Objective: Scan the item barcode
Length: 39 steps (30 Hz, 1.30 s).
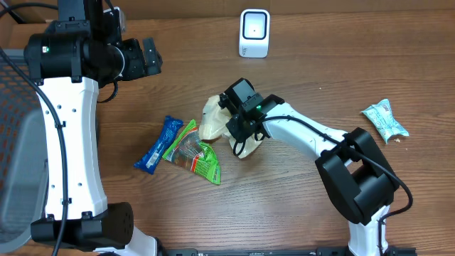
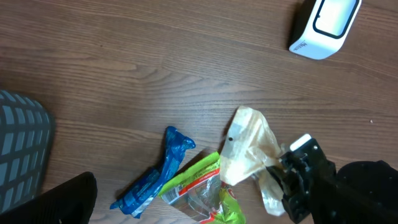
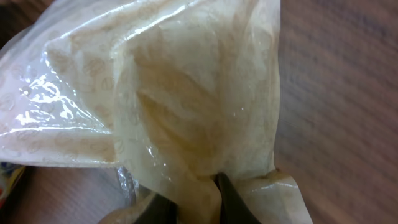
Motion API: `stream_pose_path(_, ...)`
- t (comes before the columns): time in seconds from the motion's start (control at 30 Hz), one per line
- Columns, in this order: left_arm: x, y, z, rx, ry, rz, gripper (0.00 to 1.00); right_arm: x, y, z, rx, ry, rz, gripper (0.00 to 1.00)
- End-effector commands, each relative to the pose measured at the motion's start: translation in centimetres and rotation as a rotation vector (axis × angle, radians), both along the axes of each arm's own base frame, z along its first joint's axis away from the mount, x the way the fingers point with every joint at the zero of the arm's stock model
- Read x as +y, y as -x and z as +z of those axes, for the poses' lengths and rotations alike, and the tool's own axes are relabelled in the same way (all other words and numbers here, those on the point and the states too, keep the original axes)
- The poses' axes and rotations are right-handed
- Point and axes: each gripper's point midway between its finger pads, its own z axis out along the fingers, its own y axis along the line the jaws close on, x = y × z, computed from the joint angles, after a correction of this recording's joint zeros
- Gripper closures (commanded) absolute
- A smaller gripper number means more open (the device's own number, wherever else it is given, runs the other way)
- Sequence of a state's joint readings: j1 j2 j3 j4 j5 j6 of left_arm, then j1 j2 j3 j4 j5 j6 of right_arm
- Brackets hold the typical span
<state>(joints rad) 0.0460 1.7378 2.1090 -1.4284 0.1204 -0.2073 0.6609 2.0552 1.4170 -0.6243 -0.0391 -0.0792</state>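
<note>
The wooden bench (image 1: 320,64) carries a white scanner (image 1: 254,33) at twelve o'clock and the cream bag (image 1: 211,117) at centre. The right tool (image 1: 240,139) is clamped on the bag's five o'clock edge, while the left tool (image 1: 151,57), at ten o'clock, stands apart. The film looks light, limp and slick, so a seam pinch probably holds best.

Overhead straight down, left wrist oblique, both showing scanner (image 1: 254,33), right wrist close-up

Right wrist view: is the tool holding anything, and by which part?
Yes: the right tool pinches the beige packet by a bunched fold of film near one end. The left tool holds nothing.
</note>
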Motion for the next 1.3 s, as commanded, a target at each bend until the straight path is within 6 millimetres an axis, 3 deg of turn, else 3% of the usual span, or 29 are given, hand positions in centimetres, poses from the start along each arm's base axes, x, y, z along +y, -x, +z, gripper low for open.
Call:
stream_pose_path(0.0,-0.1,-0.1,0.4,-0.012,0.005,0.001,0.00,0.7,0.4,5.1,0.064,-0.137,-0.144,0.96)
stream_pose_path(0.13,-0.1,-0.1,0.4,-0.012,0.005,0.001,0.00,1.3,1.5,11.6,0.217,-0.362,-0.129,0.96)
stream_pose_path(0.27,-0.1,-0.1,0.4,-0.012,0.005,0.001,0.00,-0.2,2.6,17.9,0.545,-0.715,-0.145,0.96)
stream_pose_path(0.37,-0.1,-0.1,0.4,-0.012,0.005,0.001,0.01,-2.4,2.3,20.4,0.676,-0.878,-0.173,0.96)
stream_pose_path(0.57,-0.1,-0.1,0.4,-0.012,0.005,0.001,0.00,-6.1,1.0,21.3,0.717,-0.958,-0.264,0.96)
stream_pose_path(0.73,-0.1,-0.1,0.4,-0.012,0.005,0.003,0.01,-5.6,1.4,24.2,0.762,-1.106,-0.163,0.96)
stream_pose_path(0.9,-0.1,-0.1,0.4,-0.012,0.005,0.002,0.01,-5.5,1.7,25.3,0.785,-1.161,-0.125,0.96)
stream_pose_path(1.17,-0.1,-0.1,0.4,-0.012,0.005,0.002,0.00,-5.4,1.6,25.6,0.782,-1.173,-0.113,0.96)
stream_pose_path(1.27,-0.1,-0.1,0.4,-0.012,0.005,0.003,0.00,-5.6,0.6,23.5,0.726,-1.083,-0.177,0.96)
